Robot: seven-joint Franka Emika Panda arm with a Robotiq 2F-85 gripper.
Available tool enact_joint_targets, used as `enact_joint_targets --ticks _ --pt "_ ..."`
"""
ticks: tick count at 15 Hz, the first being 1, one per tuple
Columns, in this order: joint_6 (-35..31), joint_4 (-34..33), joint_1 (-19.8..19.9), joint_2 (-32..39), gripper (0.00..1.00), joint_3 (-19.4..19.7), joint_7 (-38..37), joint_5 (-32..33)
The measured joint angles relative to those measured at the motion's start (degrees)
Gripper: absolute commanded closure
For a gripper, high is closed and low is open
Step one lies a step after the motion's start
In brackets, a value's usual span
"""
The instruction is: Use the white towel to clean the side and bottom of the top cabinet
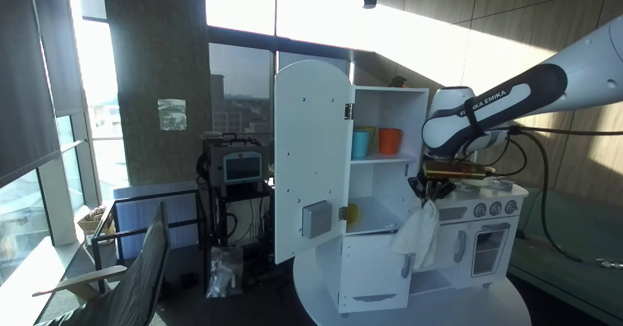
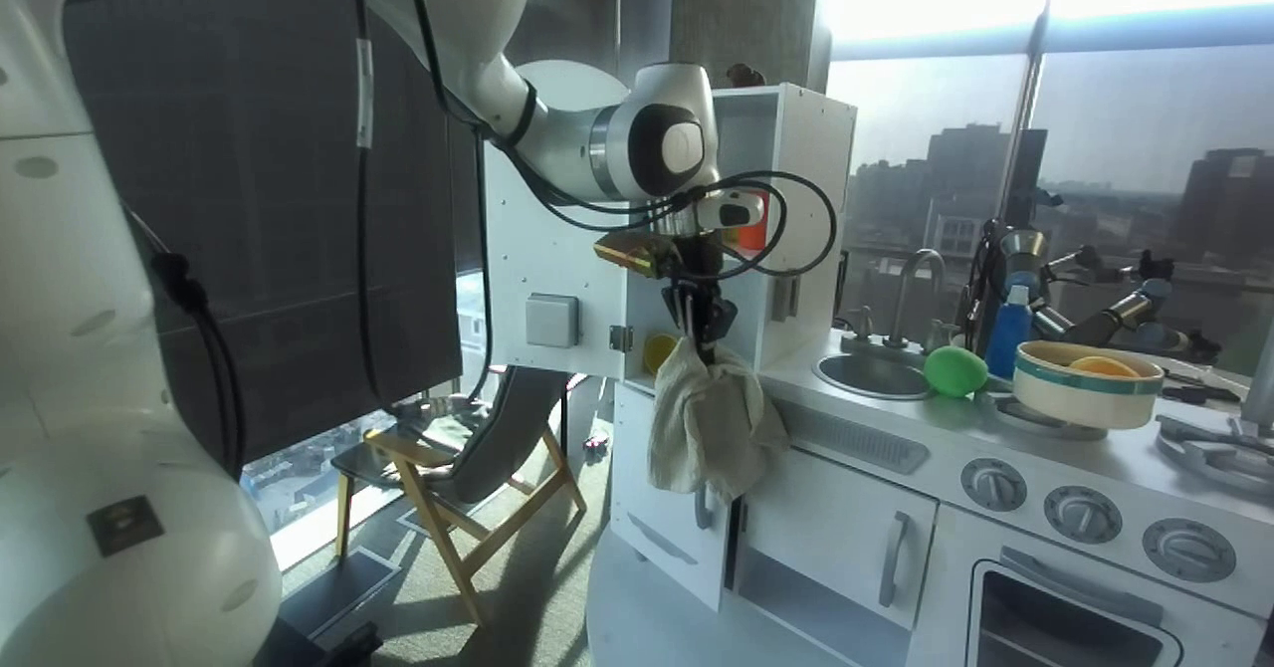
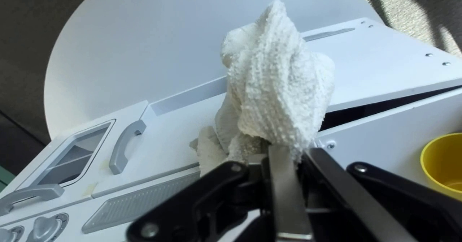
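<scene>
Black gripper (image 3: pixel 283 155) is clamped on a bunched white towel (image 3: pixel 278 77) in front of a toy kitchen (image 2: pixel 846 513).
The towel is hung outside the open top cabinet (image 1: pixel 392 182), where a blue cup (image 1: pixel 360 144) and orange cup (image 1: pixel 390 142) are shelved above a yellow cup (image 3: pixel 447 164).

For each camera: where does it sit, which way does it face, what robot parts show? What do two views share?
An exterior view: in front of the cabinet, looking in; arm enters from the right.
An exterior view: beside the arm, which looms at left; faces sink and windows.
Wrist view: above the towel, looking down; only the pincer shows.
Both exterior views show the pincer holding the towel.
</scene>
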State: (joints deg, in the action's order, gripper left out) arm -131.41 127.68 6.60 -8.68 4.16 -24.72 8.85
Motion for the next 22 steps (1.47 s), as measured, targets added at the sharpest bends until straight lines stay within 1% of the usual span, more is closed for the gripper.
enact_joint_targets --ticks 4,6,8,12,14,16,19,22 --pt "-10.3 8.6 0.0 -1.6 0.94 -1.4 0.1 3.0" --pt "-14.8 10.8 0.0 -1.2 0.94 -1.9 -0.2 5.2" --pt "-19.0 11.3 0.4 -0.1 0.94 -2.3 -1.6 8.4" --pt "-26.0 9.3 2.1 2.9 0.94 -2.8 -9.0 18.3" --pt "-27.6 7.0 2.4 4.1 0.94 -2.9 -13.7 24.2" --pt "-28.4 4.5 2.4 4.7 0.93 -3.3 -17.8 28.8" --pt "-29.7 1.6 1.9 5.4 0.93 -4.3 -20.5 31.7" --pt "-30.3 -0.4 1.5 7.9 0.93 -4.9 -22.0 33.3"
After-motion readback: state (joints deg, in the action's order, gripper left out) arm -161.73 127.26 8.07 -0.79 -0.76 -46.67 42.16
